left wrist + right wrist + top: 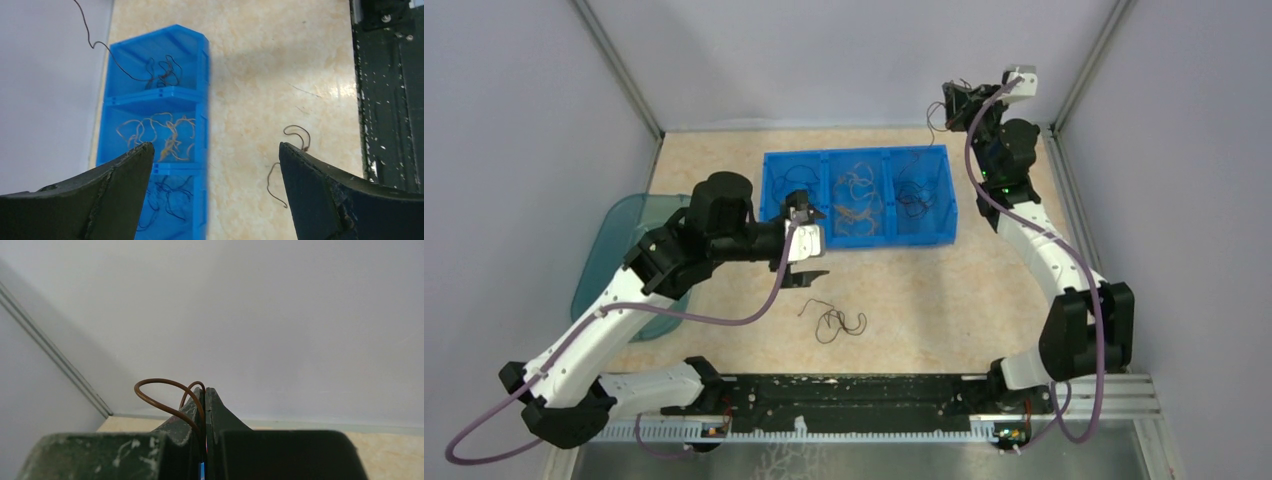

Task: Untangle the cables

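The cables (859,200) lie mostly in the three cells of the blue bin (924,238): dark-looking strands in its left cell, yellow-orange curls in the middle one, and dark strands in the right one. A loose dark wire (834,322) lies on the bench (984,300) on the near side of the bin, well apart from it. Above and beyond the bin's far right corner the right gripper (954,100) is raised high. Its jaws are pinched shut on a brown wire (165,380), which loops out beside them. A thin strand runs down from there into the bin's right cell, so the height looks meant to draw that one wire clear of its neighbours. The left gripper (809,262) hovers just on the near side of the bin's left cell, jaws spread wide with nothing between them. It is probably placed to go for the loose wire or to steady a bunch. A teal lid (609,240) sits well to the left of the bin, partly under the left arm. The bin's walls and curls hooked on one another are what could snag the lift.
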Action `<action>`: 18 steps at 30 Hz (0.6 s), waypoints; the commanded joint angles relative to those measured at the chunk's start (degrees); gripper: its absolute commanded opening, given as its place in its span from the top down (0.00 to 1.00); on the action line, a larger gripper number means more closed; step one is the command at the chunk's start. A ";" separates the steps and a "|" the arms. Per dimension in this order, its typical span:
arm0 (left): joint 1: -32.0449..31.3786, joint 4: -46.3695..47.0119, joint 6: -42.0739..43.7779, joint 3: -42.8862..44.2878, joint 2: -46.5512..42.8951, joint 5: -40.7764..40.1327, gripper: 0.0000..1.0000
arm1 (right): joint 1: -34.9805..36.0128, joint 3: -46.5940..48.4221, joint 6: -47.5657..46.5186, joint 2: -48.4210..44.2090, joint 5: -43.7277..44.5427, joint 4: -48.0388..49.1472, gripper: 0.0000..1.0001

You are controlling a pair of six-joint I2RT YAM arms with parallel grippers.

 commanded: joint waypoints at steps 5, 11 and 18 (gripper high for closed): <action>-0.19 -4.70 1.22 -3.91 -3.14 1.01 0.00 | -0.23 3.66 -5.10 3.61 2.05 3.16 1.00; 4.17 -4.19 -4.07 -4.47 -0.64 -2.03 0.00 | -0.15 1.52 -5.33 6.44 -0.27 -1.93 1.00; 17.92 -4.46 -6.58 -1.18 4.04 8.33 0.00 | 1.06 -3.85 -6.02 7.89 0.65 -10.75 0.94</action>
